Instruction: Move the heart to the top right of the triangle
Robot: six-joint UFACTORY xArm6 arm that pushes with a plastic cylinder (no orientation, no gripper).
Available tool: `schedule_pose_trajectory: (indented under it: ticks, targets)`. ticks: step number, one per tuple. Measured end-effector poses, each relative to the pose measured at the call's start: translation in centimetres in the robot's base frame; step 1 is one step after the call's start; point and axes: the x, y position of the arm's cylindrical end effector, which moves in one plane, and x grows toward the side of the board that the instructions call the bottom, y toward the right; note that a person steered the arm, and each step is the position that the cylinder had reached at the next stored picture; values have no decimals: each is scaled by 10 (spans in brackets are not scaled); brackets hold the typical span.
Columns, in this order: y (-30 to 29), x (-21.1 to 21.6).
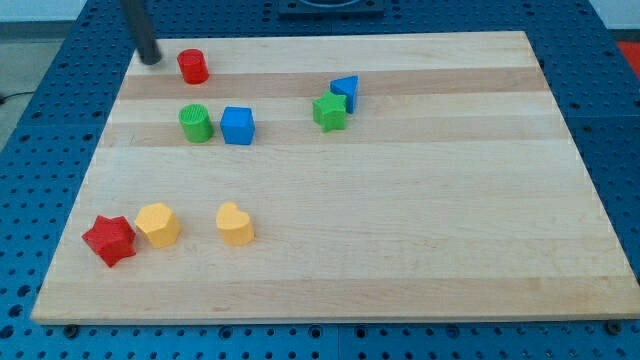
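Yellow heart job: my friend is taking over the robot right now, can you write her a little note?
My tip is at the board's top left, just left of the red cylinder, touching nothing.
The yellow heart sits at the lower left, far from my tip.
The blue triangle is near the top centre, with the green star against its lower left.
Done: nothing yet.
Left: push the heart up to the triangle's top right.

A pale wooden surface fills most of the view, made of long planks with grain running from the view's left to its right. It lies on a blue base dotted with rows of small holes, which shows along the left, right and bottom edges. At the view's top centre a dark fixture sits just beyond the wood. Lighting is even and soft.
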Motion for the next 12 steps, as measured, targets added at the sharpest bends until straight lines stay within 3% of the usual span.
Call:
schedule_pose_trajectory:
  ticks: [2, 3, 4, 5, 7, 8, 9, 10, 11, 12]
  targets:
    - [0, 135]
    - [33, 189]
    - [151, 204]
    - [187, 210]
    - [134, 270]
    - [178, 295]
    - [214, 252]
    - [268, 239]
    - [287, 257]
    - [298, 235]
